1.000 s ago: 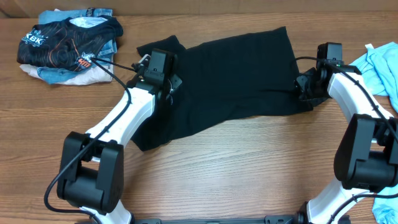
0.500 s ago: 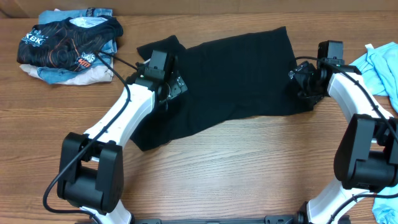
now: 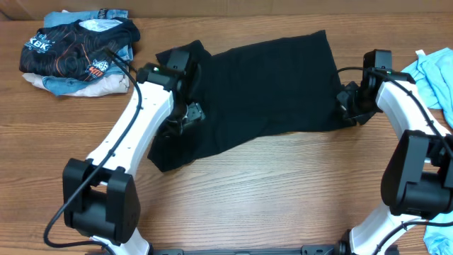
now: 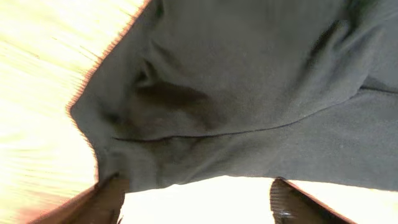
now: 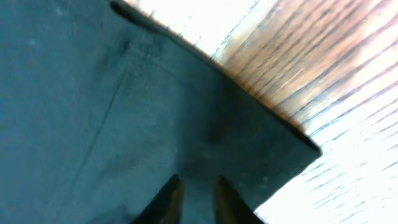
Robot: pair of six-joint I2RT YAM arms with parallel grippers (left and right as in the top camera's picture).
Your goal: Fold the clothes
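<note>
The clothes, a plain black T-shirt (image 3: 262, 85), lie spread flat across the middle of the wooden table. My left gripper (image 3: 190, 115) hovers over the shirt's left part near a sleeve. In the left wrist view that gripper (image 4: 196, 202) stands open, the T-shirt's edge (image 4: 249, 93) just ahead of its fingertips and bare table between them. My right gripper (image 3: 347, 106) sits at the shirt's front right corner. The right wrist view shows this gripper (image 5: 199, 199) drawn close together, with the T-shirt's fabric (image 5: 93, 112) below the narrow gap.
A pile of other garments, topped by a black shirt with orange-and-white print (image 3: 78, 49), lies at the back left. A light blue garment (image 3: 432, 74) lies at the right edge. Bare wooden table (image 3: 269, 191) stretches in front of the shirt.
The left gripper has opened and shifted toward the front over the shirt's left part. The right gripper has partly closed over the shirt's right corner.
</note>
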